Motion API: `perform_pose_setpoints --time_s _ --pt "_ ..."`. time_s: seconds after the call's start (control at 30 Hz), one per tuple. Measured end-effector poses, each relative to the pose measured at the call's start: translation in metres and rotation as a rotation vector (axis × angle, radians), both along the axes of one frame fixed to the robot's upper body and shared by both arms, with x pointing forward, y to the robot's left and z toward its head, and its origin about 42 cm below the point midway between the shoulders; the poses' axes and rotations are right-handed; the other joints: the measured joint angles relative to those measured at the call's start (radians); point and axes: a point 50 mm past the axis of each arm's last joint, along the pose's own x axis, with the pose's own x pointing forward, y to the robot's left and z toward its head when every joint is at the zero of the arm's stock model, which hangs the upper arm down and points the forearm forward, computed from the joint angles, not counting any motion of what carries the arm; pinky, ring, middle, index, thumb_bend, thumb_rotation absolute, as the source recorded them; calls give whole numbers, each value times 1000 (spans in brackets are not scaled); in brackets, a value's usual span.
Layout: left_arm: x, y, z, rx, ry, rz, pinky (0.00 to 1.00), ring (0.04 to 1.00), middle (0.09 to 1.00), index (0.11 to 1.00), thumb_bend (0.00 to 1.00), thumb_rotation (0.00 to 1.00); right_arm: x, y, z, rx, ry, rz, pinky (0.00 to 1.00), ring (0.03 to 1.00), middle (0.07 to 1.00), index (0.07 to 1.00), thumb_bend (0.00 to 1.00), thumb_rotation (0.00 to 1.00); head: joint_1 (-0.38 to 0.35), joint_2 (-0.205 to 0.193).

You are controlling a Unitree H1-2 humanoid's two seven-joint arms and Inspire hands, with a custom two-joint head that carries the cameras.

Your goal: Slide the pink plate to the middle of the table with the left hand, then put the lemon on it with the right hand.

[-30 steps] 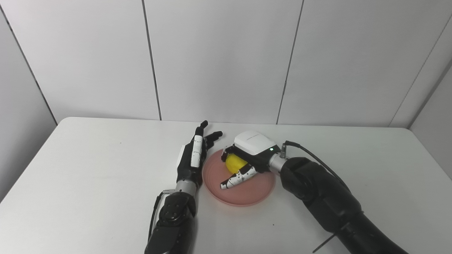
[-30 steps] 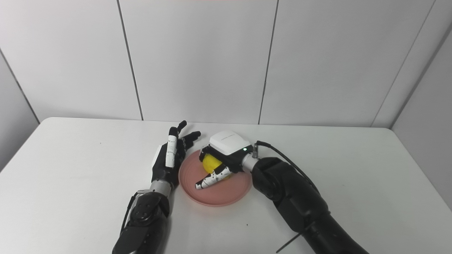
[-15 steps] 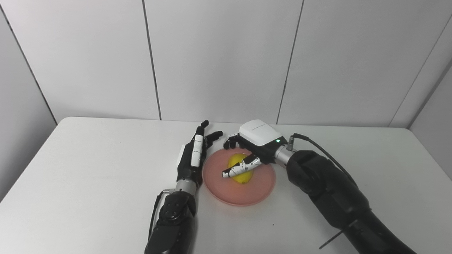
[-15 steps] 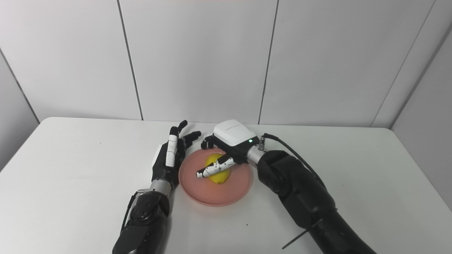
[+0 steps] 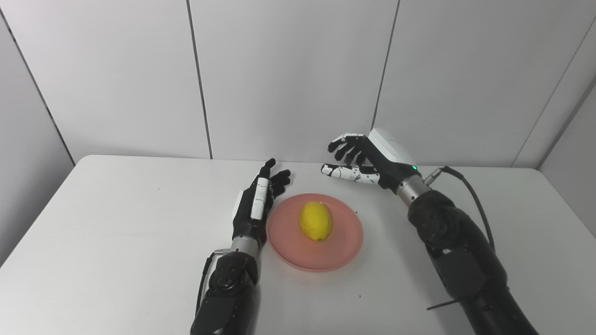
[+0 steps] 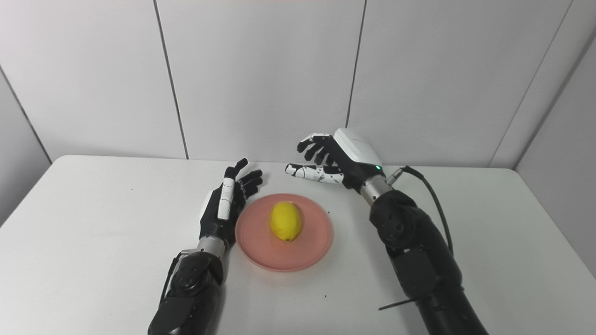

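Observation:
A yellow lemon (image 5: 315,221) lies on the pink plate (image 5: 342,251) near the middle of the white table. My left hand (image 5: 255,204) rests edge-on against the plate's left rim, fingers stretched out and apart, holding nothing. Above and behind the plate's right side hangs my right hand (image 5: 368,160), raised off the table with its fingers spread and empty. In the right eye view the lemon (image 6: 284,220) sits free of both hands.
The white table (image 5: 116,223) runs back to a grey panelled wall. A black cable (image 5: 470,195) loops from my right wrist along the forearm. The table's far edge lies just behind my right hand.
My right hand let go of the lemon and rose up and back to the right away from the plate. The lemon now lies alone on the plate. The left hand stayed put.

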Motion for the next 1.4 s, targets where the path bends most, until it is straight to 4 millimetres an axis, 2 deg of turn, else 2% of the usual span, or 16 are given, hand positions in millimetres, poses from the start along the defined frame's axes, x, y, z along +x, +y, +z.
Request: perform_pose_setpoints --time_s 0.03,0.13,0.23,0.3,0.4,0.47,0.53,0.67,0.8,1.0,1.4 --pt "0 0 0 0 0 0 897 836 832 889 912 922 0 -2 -6 51 26 -26 605 662 684 712 772 965 0 0" --pt "2 1 1 -9 -2 8 915 856 857 893 920 939 -5 -7 -26 226 102 -101 655 712 733 751 768 982 -2 0" --pt "6 3 1 -1 -5 39 950 895 887 889 914 980 -11 -11 -47 474 185 -157 798 818 812 796 783 962 3 0" --pt "8 6 2 31 -10 49 983 926 910 895 910 989 -14 -9 -64 659 249 -188 840 848 836 821 784 971 3 0" --pt "10 8 3 55 -15 57 997 956 926 887 906 980 -21 -10 -90 823 322 -239 875 877 870 856 779 978 6 2" --pt "11 11 4 63 -17 70 1000 974 931 869 895 974 -23 -8 -96 946 327 -254 922 895 888 883 780 946 6 2" --pt "12 15 4 70 -17 84 1000 985 938 866 899 988 -24 -5 -101 1034 321 -265 980 945 929 931 792 962 12 0" --pt "18 29 4 120 -19 113 1000 985 937 869 919 999 -25 -2 -111 1098 282 -255 999 958 937 934 797 952 14 0" --pt "20 41 4 141 -20 162 1000 996 947 880 924 1000 -25 0 -116 1153 265 -256 979 937 921 919 788 892 17 3" --pt "20 42 5 144 -22 166 1000 992 954 888 920 993 -24 4 -117 1187 251 -273 974 929 916 914 807 903 15 6" --pt "19 43 5 143 -20 168 1000 997 964 916 901 998 -24 10 -116 1142 236 -283 1000 933 901 897 796 929 15 6"
